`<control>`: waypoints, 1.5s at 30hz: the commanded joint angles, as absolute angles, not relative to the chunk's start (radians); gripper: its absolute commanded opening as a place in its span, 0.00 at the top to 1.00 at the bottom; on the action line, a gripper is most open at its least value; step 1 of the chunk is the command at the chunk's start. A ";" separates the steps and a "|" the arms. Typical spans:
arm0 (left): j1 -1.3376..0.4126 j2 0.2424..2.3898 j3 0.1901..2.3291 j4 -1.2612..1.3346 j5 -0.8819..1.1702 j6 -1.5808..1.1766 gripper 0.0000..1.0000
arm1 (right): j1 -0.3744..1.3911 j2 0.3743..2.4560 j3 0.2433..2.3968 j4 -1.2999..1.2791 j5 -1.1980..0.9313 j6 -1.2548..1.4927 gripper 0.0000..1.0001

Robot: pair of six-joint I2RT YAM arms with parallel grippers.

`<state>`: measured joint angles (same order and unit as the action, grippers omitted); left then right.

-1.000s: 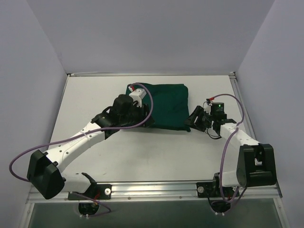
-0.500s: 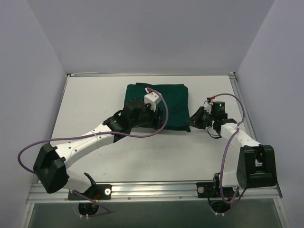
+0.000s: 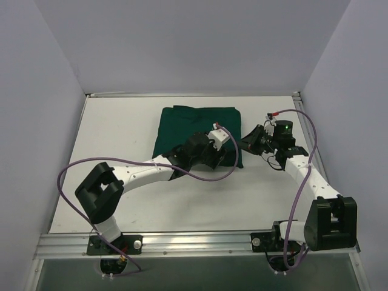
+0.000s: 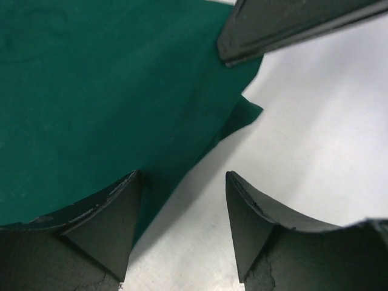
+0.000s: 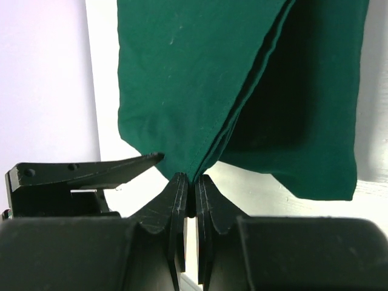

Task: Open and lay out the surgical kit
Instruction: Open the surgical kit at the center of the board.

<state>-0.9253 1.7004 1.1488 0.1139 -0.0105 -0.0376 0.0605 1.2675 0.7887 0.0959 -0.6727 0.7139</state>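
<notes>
The surgical kit [image 3: 189, 124] is a folded dark green cloth bundle at the back middle of the white table. My right gripper [image 3: 247, 140] is shut on the cloth's right front corner [image 5: 206, 145], which it holds raised so that the layers fan apart. My left gripper [image 3: 229, 159] hovers open at that same corner, with bare table between its fingers [image 4: 115, 218] and the cloth's edge [image 4: 236, 115] just ahead. In the left wrist view a right finger [image 4: 291, 24] shows at the top. Whatever the cloth [image 4: 91, 91] wraps is hidden.
White table [image 3: 121, 127] with a metal rail [image 3: 194, 242] along the near edge and purple walls on three sides. The left arm's forearm [image 3: 145, 173] lies across the table in front of the kit. Purple cables [image 3: 300, 176] loop off both arms.
My left arm has swung right along the kit's front to its right corner, jaws staying open. My right gripper has shut on the cloth corner and drawn back a little.
</notes>
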 commanded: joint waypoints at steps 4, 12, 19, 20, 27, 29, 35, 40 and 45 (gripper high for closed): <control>-0.973 1.747 1.247 0.267 -0.206 0.061 0.33 | 0.066 1.243 0.816 0.124 -0.736 0.747 1.00; -0.973 1.861 1.393 0.167 -0.186 0.058 0.34 | 0.067 1.235 0.808 0.137 -0.742 0.761 1.00; -0.901 1.878 1.430 0.106 -0.158 -0.046 0.81 | 0.064 1.232 0.822 0.138 -0.735 0.765 0.99; -0.885 1.873 1.431 0.091 -0.158 -0.058 0.90 | 0.064 1.232 0.828 0.134 -0.730 0.764 0.80; -0.658 1.715 1.382 -0.021 -0.212 -0.205 0.98 | 0.063 1.235 1.009 -0.145 -0.513 0.569 0.20; -0.544 1.625 1.347 -0.083 -0.222 -0.250 0.98 | 0.063 1.233 1.057 -0.195 -0.462 0.523 0.20; -0.231 1.384 1.270 -0.277 -0.316 -0.365 0.98 | 0.086 1.301 1.075 -0.163 -0.515 0.497 0.21; 0.115 1.290 1.203 -0.376 -0.223 -0.506 0.52 | 0.270 1.437 1.186 -0.218 -0.281 0.422 0.22; 0.153 1.217 1.122 -0.402 -0.279 -0.495 0.25 | 0.444 1.604 1.275 -0.178 -0.238 0.387 0.22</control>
<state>0.1642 1.2537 1.1622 -0.3267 -0.2749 -0.4618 0.3683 1.5375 1.2049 -0.1825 -0.3275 0.4431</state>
